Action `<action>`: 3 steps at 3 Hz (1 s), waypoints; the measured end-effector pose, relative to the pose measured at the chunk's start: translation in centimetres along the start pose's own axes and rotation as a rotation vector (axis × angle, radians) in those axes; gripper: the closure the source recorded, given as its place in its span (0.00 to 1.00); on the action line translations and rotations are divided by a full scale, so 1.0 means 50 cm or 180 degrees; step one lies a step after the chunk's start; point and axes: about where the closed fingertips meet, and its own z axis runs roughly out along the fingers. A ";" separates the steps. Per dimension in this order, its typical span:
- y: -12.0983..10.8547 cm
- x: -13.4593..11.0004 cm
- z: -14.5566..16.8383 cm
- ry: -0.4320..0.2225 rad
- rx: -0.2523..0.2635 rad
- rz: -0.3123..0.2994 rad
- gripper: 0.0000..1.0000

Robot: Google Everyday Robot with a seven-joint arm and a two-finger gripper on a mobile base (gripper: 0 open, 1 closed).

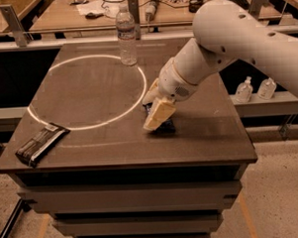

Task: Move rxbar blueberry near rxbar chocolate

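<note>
The dark table (pixel 204 136) bears a water bottle (pixel 126 36), rxbar chocolate (pixel 40 144), and rxbar blueberry (pixel 167 125) beneath the gripper (pixel 157 116).

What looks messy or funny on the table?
Nothing is spilled or broken. The water bottle stands upright at the back. The rxbar chocolate lies slanted near the front left corner of the table. The gripper is down over the rxbar blueberry, hiding most of it.
</note>
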 end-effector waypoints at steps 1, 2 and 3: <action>0.005 -0.072 -0.035 -0.0270 -0.0067 -0.0209 1.00; 0.016 -0.144 -0.041 -0.0422 -0.0167 -0.0418 1.00; 0.027 -0.194 -0.021 -0.0428 -0.0247 -0.0655 0.80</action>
